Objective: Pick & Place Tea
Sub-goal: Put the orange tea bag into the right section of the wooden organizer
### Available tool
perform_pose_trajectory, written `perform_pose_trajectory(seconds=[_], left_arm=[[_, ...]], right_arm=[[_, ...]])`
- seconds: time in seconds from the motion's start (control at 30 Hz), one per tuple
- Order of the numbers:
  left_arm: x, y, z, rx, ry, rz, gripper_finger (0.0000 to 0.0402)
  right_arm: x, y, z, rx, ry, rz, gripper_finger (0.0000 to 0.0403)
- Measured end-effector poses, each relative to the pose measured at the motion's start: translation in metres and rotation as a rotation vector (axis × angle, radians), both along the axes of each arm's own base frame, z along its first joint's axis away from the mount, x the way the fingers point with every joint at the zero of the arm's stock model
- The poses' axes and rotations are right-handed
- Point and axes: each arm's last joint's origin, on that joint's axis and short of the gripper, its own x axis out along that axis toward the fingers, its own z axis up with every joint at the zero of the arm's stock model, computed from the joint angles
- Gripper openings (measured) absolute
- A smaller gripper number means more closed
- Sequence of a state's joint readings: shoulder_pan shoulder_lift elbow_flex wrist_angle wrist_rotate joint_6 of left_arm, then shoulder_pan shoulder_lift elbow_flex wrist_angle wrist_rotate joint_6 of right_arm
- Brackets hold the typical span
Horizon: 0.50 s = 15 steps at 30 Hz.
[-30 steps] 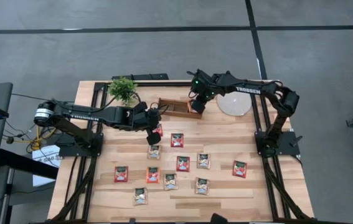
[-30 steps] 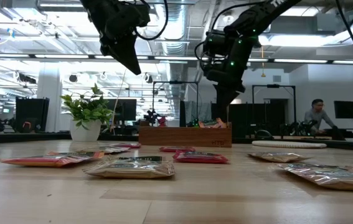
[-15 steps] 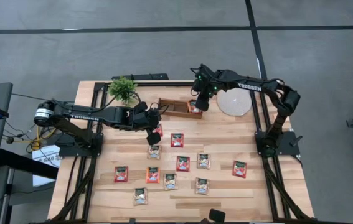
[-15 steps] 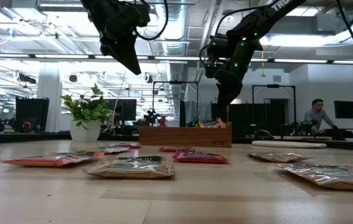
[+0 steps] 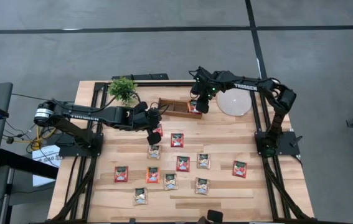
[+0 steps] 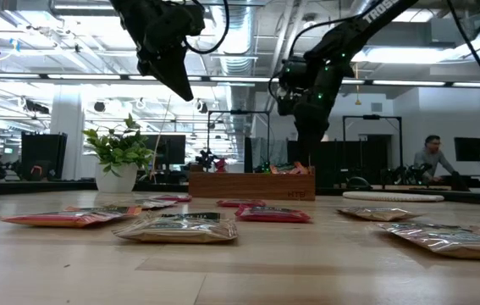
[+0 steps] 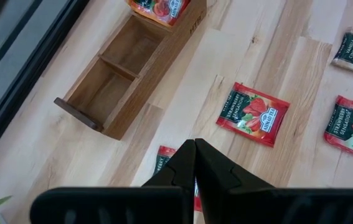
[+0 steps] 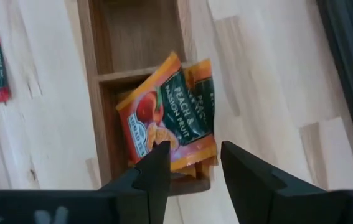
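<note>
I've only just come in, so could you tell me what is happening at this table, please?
The right end effector, open and empty, hovers over the end compartment of the long brown wooden tray, where orange square tea sachets lie tilted. The left end effector is shut and empty above the red and pale square sachets scattered on the light wooden table.

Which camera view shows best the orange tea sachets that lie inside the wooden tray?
The right wrist view: the orange sachets fill its middle, leaning in the end compartment of the wooden tray, just ahead of the open right gripper. The left wrist view shows only a corner, the low view just tips above the wall, the high view a speck.
</note>
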<state>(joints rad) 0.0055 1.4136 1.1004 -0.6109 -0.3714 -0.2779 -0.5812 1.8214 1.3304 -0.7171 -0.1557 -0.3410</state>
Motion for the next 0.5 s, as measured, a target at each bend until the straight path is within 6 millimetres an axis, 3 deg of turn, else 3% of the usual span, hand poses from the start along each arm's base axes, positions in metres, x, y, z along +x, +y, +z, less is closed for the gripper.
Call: perform_pose_trajectory(seconds=[0.5], left_arm=[[0.0015, -0.0001, 0.0011, 0.000, -0.019, 0.000, 0.0000]], right_arm=[[0.0004, -0.0049, 0.0011, -0.022, -0.027, -0.012, 0.0127]])
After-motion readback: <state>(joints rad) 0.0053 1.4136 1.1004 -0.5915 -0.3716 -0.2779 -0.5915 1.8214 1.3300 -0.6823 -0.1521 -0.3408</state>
